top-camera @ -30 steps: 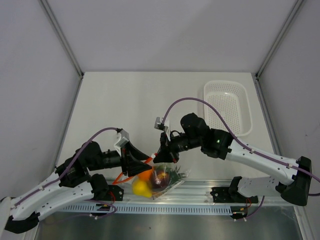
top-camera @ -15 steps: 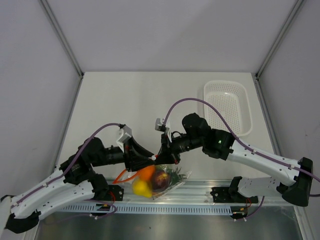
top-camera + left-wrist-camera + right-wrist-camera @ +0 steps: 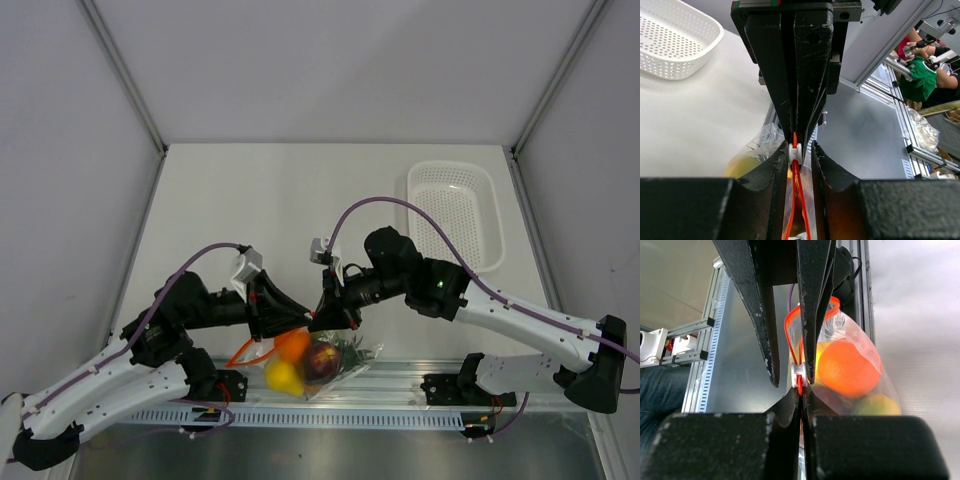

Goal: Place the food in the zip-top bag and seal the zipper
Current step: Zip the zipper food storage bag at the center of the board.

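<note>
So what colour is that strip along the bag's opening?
Red-orange; the zipper shows best in the right wrist view.

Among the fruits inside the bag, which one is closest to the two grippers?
The orange. It sits at the top of the bag, just below the zipper, while the yellow pear and the dark red fruit lie lower.

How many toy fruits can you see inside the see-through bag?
4: the orange at the upper left, the yellow pear below it, the dark red fruit beside them, the pineapple rightmost. More may be hidden.
</note>
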Available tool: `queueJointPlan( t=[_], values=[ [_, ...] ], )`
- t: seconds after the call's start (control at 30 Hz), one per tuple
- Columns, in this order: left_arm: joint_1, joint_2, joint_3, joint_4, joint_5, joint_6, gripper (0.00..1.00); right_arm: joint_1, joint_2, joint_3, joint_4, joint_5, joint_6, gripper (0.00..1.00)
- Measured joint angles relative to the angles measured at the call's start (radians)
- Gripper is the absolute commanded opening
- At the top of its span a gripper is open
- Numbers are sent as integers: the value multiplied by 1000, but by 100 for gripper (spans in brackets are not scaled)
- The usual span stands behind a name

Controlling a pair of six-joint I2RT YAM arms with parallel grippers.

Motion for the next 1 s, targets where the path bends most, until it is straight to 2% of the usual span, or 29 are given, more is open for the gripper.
queueJointPlan(
  t=[0.13,0.23,0.27,0.37,0.73,1.0],
  values=[
    [0,8,0,0,8,-7,21,0,0,0,0,0,0,0],
    [1,8,0,-1,8,-6,13,0,0,0,0,0,0,0],
    [2,8,0,-1,8,-7,7,0,-1,0,0,1,0,0],
    [2,6,0,-1,7,-7,1,0,-5,-1,2,16,2,0],
    [8,-9,0,-19,-21,-10,1,29,-53,-43,55,179,56,0],
    [11,-10,-13,-19,-40,-19,1,16,-79,-87,111,218,129,0]
  ],
)
